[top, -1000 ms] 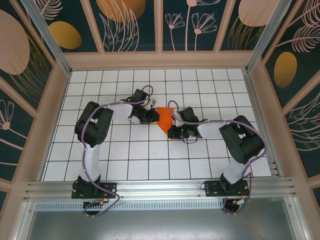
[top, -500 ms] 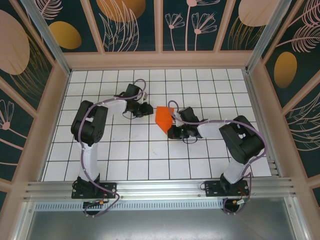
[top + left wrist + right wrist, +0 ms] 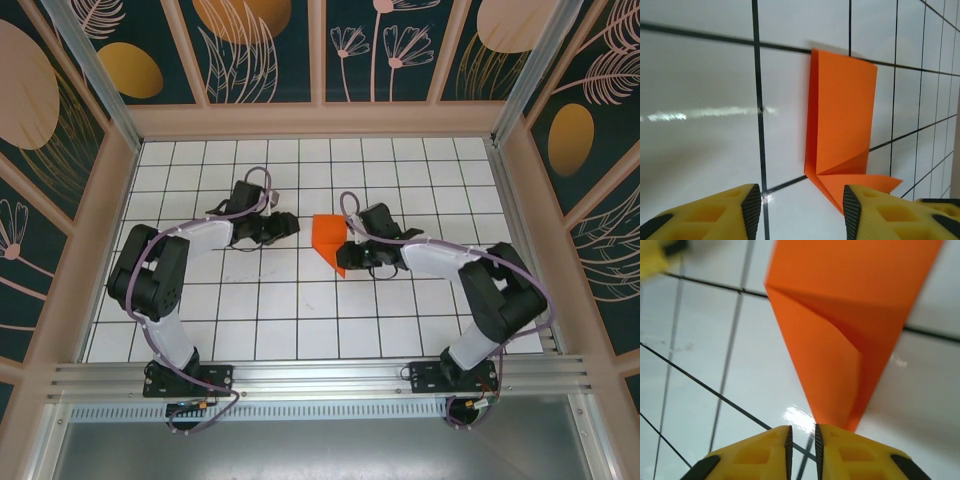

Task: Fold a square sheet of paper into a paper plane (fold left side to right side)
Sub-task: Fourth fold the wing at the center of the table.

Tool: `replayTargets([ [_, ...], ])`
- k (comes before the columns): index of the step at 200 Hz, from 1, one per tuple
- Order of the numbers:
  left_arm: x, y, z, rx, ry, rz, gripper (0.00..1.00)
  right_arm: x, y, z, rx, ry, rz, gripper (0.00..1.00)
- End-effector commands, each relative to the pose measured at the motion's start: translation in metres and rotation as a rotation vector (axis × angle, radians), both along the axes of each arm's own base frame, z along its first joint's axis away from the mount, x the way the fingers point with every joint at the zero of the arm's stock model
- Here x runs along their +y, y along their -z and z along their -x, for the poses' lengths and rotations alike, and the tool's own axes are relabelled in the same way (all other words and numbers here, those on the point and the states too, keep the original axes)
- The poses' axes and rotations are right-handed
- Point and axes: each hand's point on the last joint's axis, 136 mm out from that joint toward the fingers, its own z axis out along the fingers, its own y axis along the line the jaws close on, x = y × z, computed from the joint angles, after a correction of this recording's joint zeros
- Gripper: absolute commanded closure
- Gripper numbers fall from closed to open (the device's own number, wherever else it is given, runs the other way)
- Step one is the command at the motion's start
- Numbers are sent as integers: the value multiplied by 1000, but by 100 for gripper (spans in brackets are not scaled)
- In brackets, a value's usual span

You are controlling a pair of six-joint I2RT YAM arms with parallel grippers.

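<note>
White gridded desk (image 3: 200, 300): your orange paper (image 3: 328, 236) lies mid-desk, tip toward 5 o'clock, long axis 11-to-5. Left pincer (image 3: 288, 226) spread at its 9; right pincer (image 3: 352, 256) barely parted by the tip.

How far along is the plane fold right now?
Done: the orange paper lies folded into a strip with one pointed end, creases visible. In hand: nothing; the left gripper stands open short of it, the right gripper barely parted at its tip. Left: the narrow dart shape is not yet formed.
</note>
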Motion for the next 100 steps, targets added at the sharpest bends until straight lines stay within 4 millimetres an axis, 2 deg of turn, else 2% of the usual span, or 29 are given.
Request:
replayTargets([
  [1, -15, -16, -1, -25, -6, 69, 49, -3, -32, -18, -101, 15, 3, 76],
  [20, -25, -13, 1, -19, 7, 91, 47, 6, -30, -23, -93, -1, -15, 75],
  [61, -41, -1, 5, 5, 34, 96, 45, 14, -11, -35, -65, 2, -13, 75],
  [100, -42, 6, 4, 12, 41, 66, 43, 7, 10, -40, -36, 24, 43, 75],
])
